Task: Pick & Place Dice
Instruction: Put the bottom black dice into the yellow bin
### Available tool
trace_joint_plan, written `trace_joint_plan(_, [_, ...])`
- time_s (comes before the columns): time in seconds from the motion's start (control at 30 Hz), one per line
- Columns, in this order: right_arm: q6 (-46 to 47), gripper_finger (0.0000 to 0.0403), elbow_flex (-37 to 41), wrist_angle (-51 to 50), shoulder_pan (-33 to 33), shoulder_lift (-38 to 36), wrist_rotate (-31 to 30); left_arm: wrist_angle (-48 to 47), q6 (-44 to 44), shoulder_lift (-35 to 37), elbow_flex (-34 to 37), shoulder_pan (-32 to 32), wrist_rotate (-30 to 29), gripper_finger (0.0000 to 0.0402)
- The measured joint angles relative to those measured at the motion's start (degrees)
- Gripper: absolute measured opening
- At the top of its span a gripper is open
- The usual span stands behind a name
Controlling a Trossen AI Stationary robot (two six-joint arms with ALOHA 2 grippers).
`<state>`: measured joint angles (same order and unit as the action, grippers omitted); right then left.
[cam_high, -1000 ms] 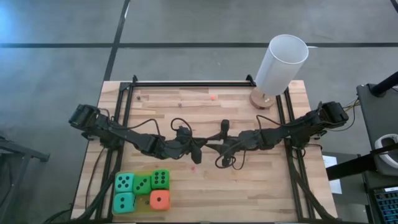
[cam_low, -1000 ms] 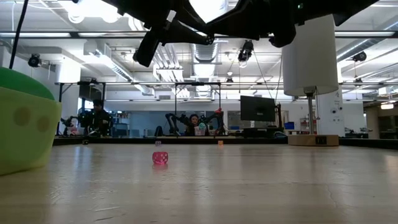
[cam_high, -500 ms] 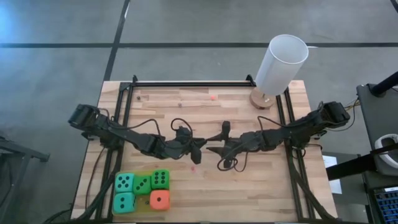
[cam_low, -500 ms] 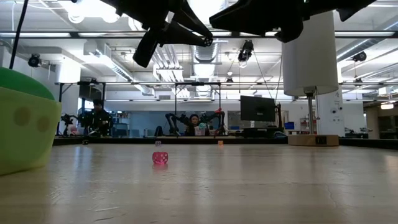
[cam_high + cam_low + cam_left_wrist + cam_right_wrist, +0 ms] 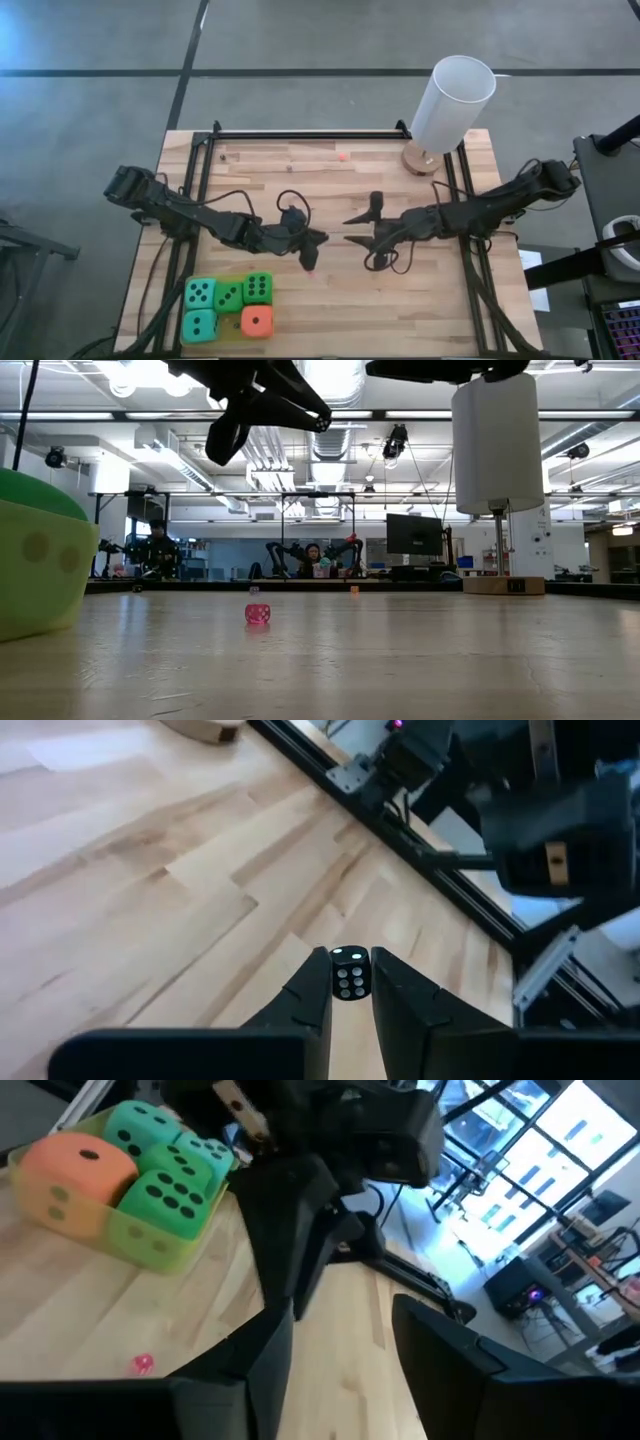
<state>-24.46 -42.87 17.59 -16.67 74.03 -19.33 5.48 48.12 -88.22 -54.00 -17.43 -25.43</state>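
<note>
From above, five big dice (image 5: 228,307), two teal, two green and one orange-red, sit packed together diagonally across the table (image 5: 400,300) from the one white cylinder (image 5: 452,103), well apart from it. The left arm's fingers (image 5: 309,256) and the right arm's fingers (image 5: 359,216) hang between cylinder and dice.

At table height, one tiny pink die (image 5: 257,614) lies well apart from the cylinder.

The left wrist view shows the left arm's fingers pinching one small black die (image 5: 349,975) with pale pips.

The right wrist view shows the right arm's fingers spread wide, holding nothing. The big dice sit in a yellow-green tray (image 5: 150,1248).
</note>
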Motion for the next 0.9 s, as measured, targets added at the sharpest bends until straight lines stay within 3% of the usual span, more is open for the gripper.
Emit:
trace_joint_plan(0.47, [1.5, 0.0156, 0.0, -1.3, 0.0, -0.9, 0.3, -2.9, -0.4, 0.3, 0.0, 0.0, 8.4, 0.0053])
trace_joint_plan(0.9, [1.4, 0.0154, 0.0, -1.3, 0.0, -0.8, 0.3, -2.9, -1.2, 0.3, 0.0, -0.1, 9.3, 0.0053])
